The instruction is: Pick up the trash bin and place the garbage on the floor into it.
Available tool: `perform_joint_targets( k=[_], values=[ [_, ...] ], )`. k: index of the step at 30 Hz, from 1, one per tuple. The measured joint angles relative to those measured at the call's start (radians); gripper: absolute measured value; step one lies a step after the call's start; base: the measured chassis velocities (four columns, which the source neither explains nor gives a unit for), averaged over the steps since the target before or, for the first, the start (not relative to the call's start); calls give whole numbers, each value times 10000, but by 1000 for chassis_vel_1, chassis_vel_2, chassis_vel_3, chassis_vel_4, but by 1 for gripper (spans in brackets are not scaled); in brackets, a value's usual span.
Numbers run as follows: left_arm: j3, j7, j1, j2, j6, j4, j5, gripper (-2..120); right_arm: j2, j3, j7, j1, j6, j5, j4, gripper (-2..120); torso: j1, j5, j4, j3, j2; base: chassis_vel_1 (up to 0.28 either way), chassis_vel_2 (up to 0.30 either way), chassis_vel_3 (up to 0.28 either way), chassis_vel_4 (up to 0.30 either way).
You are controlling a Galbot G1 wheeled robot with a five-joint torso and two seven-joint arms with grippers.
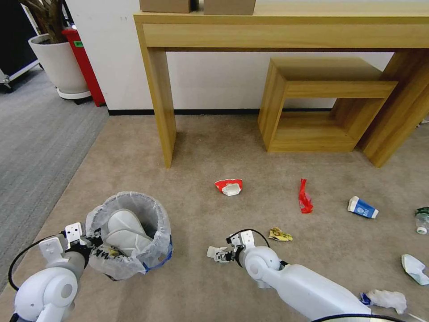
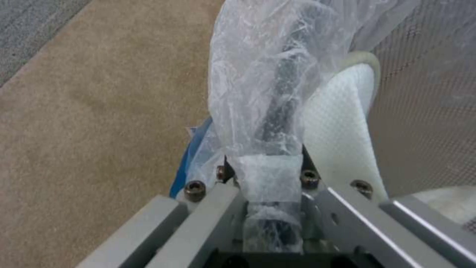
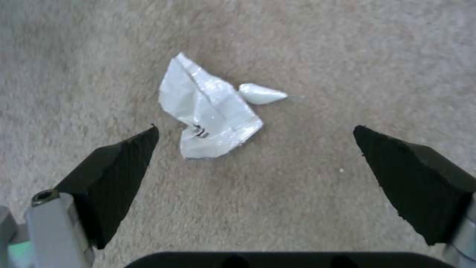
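The trash bin [image 1: 152, 250], lined with a crinkly white bag, stands on the carpet at the lower left with a white slipper [image 1: 125, 230] inside. My left gripper [image 1: 92, 246] is shut on its left rim; in the left wrist view the fingers pinch the bagged rim [image 2: 270, 175] beside the slipper [image 2: 342, 126]. My right gripper [image 1: 221, 256] hovers open just above a crumpled white wrapper [image 3: 208, 111] on the floor, its pads [image 3: 119, 175] spread to either side of the wrapper. More garbage lies around: a crushed red-white cup [image 1: 229, 186], red wrapper [image 1: 304, 197], yellow wrapper [image 1: 279, 234] and blue-white carton [image 1: 362, 208].
A bottle [image 1: 421, 221], a white scrap [image 1: 415, 268] and crumpled paper [image 1: 389, 298] lie at the right. A wooden console table [image 1: 161, 112] and low wooden shelf [image 1: 313, 107] stand against the far wall. A white planter [image 1: 58, 62] stands at the back left.
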Motion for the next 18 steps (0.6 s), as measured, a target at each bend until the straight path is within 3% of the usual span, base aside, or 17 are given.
perform_joint_targets(
  k=[5,18],
  values=[
    [46,0,-51,-1,-66,45,3,1,299,-673,-123,376,80,-118,-386,100,0,0,0,0,0,0,0,0,0],
    [-12,6,-34,31,-123,60,-7,1,849,-1222,-336,643,427,-509,-1068,99,0,0,0,0,0,0,0,0,0]
  ],
)
